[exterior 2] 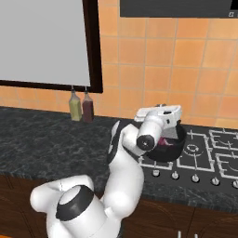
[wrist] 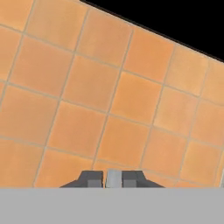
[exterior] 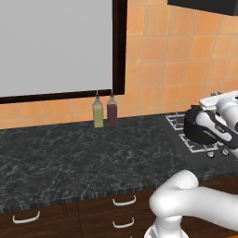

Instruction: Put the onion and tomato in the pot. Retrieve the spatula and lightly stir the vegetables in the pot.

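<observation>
The black pot (exterior: 194,126) (exterior 2: 179,142) stands on the front left burner of the stove. My white hand hovers over it, level with its rim, and hides most of its inside. A small magenta-pink patch inside the pot, beside my wrist, looks like the onion (exterior 2: 163,141). The tomato is hidden. In the hand view my gripper (wrist: 113,180) faces the orange tiled wall. Its two dark tips are shut on a thin pale grey piece, which looks like the spatula (wrist: 113,176) handle. The blade is out of sight.
Two bottles, one yellow-green (exterior: 98,112) (exterior 2: 75,106) and one dark red (exterior: 112,110) (exterior 2: 87,107), stand by the wall under the window. The dark marble counter (exterior: 69,158) stretches left of the stove (exterior 2: 209,153). A black hood hangs above.
</observation>
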{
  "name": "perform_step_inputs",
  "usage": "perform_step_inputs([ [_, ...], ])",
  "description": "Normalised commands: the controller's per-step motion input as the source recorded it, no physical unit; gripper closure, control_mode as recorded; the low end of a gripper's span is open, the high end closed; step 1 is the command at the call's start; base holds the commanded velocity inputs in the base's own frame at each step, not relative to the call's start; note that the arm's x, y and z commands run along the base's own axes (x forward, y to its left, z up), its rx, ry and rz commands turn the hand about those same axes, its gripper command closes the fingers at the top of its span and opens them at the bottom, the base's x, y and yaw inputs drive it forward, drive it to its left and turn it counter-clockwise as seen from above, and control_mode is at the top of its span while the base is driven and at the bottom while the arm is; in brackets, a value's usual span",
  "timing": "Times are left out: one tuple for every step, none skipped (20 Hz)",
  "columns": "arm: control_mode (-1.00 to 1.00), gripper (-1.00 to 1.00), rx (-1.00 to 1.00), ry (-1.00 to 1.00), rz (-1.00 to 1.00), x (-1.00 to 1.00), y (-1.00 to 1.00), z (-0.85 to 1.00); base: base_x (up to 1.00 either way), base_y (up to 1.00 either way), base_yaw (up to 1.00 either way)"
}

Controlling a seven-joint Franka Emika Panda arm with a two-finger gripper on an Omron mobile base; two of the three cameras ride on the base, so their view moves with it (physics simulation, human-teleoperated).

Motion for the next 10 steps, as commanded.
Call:
perform_step_inputs([
  [-1.0,1.0,0.02,0.26,0.0,-0.13,0.16,1.0,0.0,0.0,0.0],
  [-1.0,1.0,0.02,0.21,0.0,-0.16,0.16,1.0,0.0,0.0,0.0],
  [-1.0,1.0,0.0,0.2,0.0,-0.23,0.15,1.0,0.0,0.0,0.0],
  [-1.0,1.0,0.0,0.19,0.0,-0.28,0.14,0.89,0.0,0.0,0.0],
  [-1.0,1.0,0.0,0.25,0.0,-0.32,0.18,0.54,0.0,0.0,0.0],
  [-1.0,1.0,0.0,0.31,0.0,-0.24,0.23,0.23,0.0,0.0,0.0],
  [-1.0,1.0,0.0,0.34,0.01,-0.16,0.29,0.0,0.0,0.0,0.0],
  [-1.0,1.0,0.0,0.32,0.1,-0.09,0.3,0.0,0.0,0.0,0.0],
  [-1.0,1.0,0.0,0.3,0.15,0.0,0.29,0.0,0.0,0.0,0.0],
  [-1.0,1.0,0.02,0.22,0.23,0.0,0.34,0.0,0.0,0.0,0.0],
])
